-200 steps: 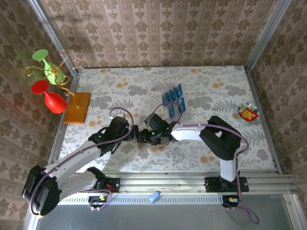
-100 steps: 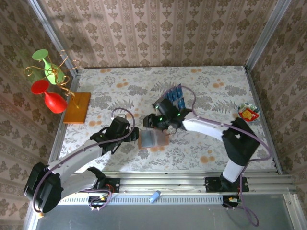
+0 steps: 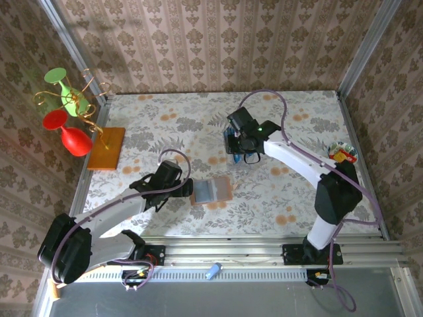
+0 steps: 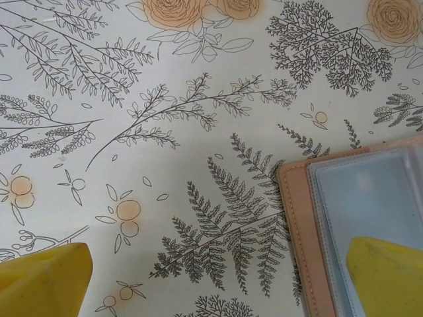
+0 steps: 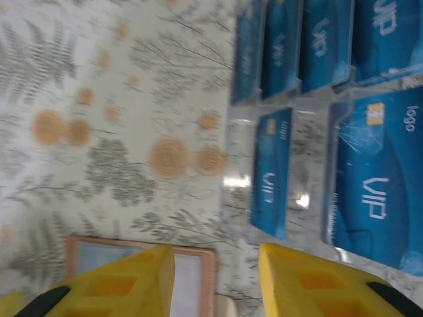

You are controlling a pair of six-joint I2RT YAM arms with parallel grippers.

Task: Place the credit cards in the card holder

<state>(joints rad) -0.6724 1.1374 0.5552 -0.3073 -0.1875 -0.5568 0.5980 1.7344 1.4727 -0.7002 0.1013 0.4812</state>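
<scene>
Several credit cards (image 5: 373,178), card holder (image 3: 211,190) lying open

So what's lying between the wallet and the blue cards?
Nothing, just bare flowered tablecloth between wallet and blue cards; top and right wrist views show it.

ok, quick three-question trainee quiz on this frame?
1. True or false: the card holder lies open on the table.
2. The right tool is nearest to: A the card holder, B the blue cards, C the small dish.
3. What word is printed on the cards?

Key: 1 true. 2 B. 3 VIP.
</scene>
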